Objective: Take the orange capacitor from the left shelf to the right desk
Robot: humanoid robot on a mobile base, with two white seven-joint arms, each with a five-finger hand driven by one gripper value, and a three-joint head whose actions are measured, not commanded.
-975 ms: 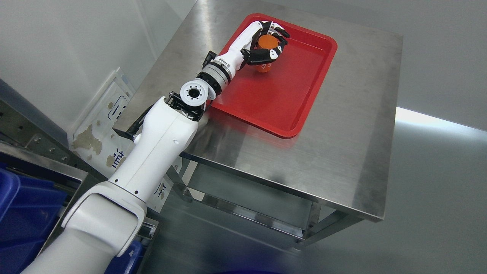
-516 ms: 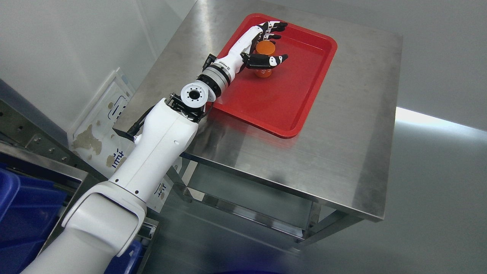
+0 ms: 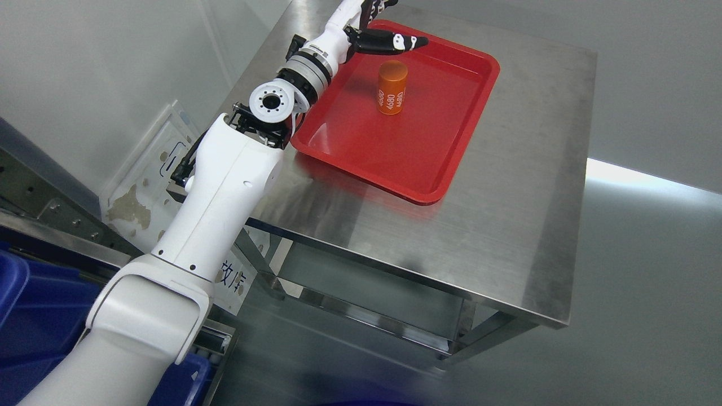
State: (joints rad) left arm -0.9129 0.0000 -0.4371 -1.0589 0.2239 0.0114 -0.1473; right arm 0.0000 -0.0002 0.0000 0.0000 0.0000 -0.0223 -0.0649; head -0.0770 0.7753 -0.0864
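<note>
An orange cylindrical capacitor [image 3: 392,88] with white print stands upright in the red tray [image 3: 428,141] on the steel desk [image 3: 507,214]. My left hand [image 3: 383,25] is raised above the tray's far left corner, apart from the capacitor, with its fingers spread and empty. Part of the hand runs off the top edge. My left arm [image 3: 225,186] reaches in from the lower left.
Blue bins [image 3: 34,321] sit on the shelf at the lower left. A white stained sign board [image 3: 152,186] leans by the desk's left side. The desk's lower shelf [image 3: 361,293] shows beneath the top.
My left hand opened and let go of the capacitor, then lifted up and away toward the tray's far corner. The capacitor now stands alone in the tray.
</note>
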